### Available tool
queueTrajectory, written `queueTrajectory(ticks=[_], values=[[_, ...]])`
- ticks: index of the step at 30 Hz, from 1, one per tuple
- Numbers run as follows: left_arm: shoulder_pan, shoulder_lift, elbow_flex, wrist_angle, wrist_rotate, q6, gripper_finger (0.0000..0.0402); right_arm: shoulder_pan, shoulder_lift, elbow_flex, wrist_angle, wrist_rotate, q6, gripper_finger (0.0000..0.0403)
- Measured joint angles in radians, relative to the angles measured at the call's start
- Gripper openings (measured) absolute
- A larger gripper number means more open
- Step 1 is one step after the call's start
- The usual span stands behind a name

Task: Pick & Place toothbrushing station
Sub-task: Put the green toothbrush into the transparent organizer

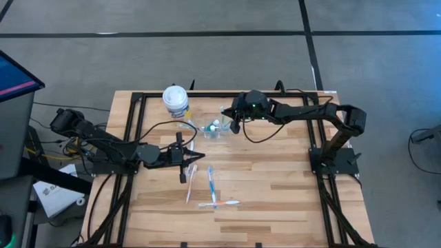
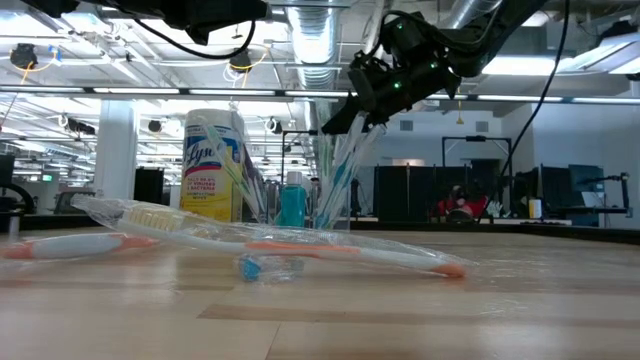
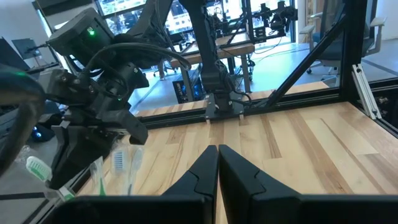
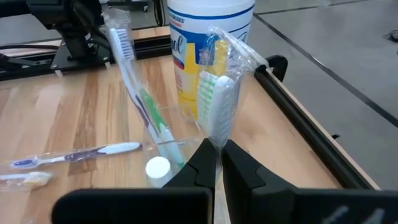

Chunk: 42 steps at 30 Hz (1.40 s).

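Lying loose, four toothbrushes (image 1: 210, 180), one cup (image 1: 212, 130) (three inside), both fingers closed.

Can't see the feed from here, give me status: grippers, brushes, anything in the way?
Right gripper shut on wrapped toothbrush over cup. Left gripper shut, empty. Loose toothbrushes on table. Canister beside cup.

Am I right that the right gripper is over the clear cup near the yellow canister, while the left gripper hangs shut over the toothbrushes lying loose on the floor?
Not quite. The loose toothbrushes lie on the wooden table, not the floor, as the high view shows. The rest holds: the right gripper is over the clear cup near the yellow canister, and the left gripper hangs shut above the loose brushes.
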Motion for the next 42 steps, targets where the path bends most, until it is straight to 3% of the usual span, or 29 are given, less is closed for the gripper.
queueTrajectory(ticks=[25,42], values=[[0.000,0.000,0.000,0.001,0.000,0.000,0.0008,0.003,-0.002,0.000,-0.029,0.000,0.026,0.0017],[0.000,0.000,0.000,0.002,0.000,0.000,0.0008,0.003,-0.005,0.003,-0.062,-0.005,0.019,0.0086]])
